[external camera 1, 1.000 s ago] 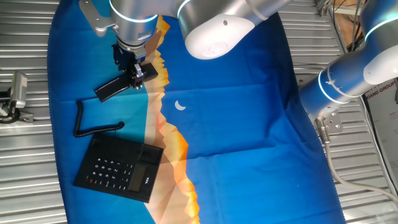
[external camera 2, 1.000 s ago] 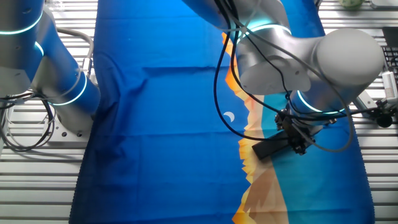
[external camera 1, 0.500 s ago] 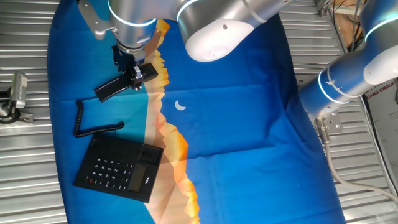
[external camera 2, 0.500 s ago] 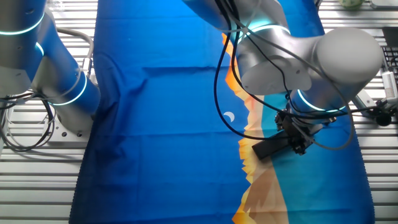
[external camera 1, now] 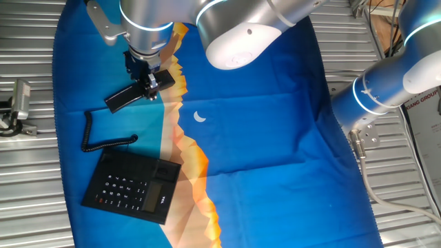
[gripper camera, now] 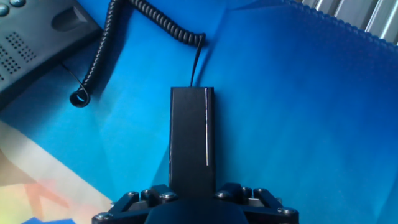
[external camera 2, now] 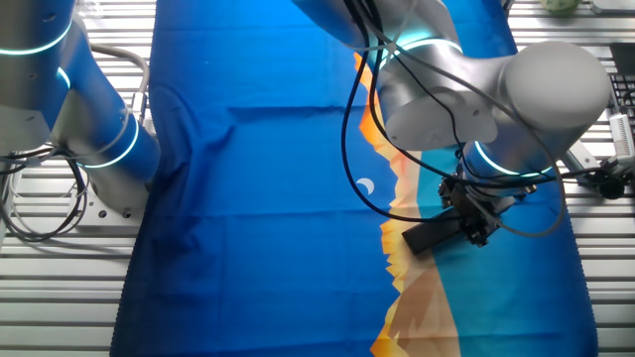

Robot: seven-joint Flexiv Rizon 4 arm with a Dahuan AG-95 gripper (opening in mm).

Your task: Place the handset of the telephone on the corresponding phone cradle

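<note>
Almost nothing is shifting between the earlier pictures and this one: the gripper (external camera 1: pixel 147 81) is staying at the same spot over the far left of the blue cloth (external camera 1: pixel 275 138), and the handset (external camera 1: pixel 127 98) is keeping the same slant beneath it. In the hand view the fingers are sitting tight against both long sides of the handset's near end, so the claw is clamped on it. Whether it is resting on the cloth or just lifting off, I cannot tell. Its coiled cord (external camera 1: pixel 96 136) is trailing toward the telephone (external camera 1: pixel 132 186), which is lying on the left, well apart from the handset. The phone cradle (gripper camera: pixel 59 25) is standing empty. My judgement: the grasp is settling, and the carry to the cradle is not yet beginning.
</note>
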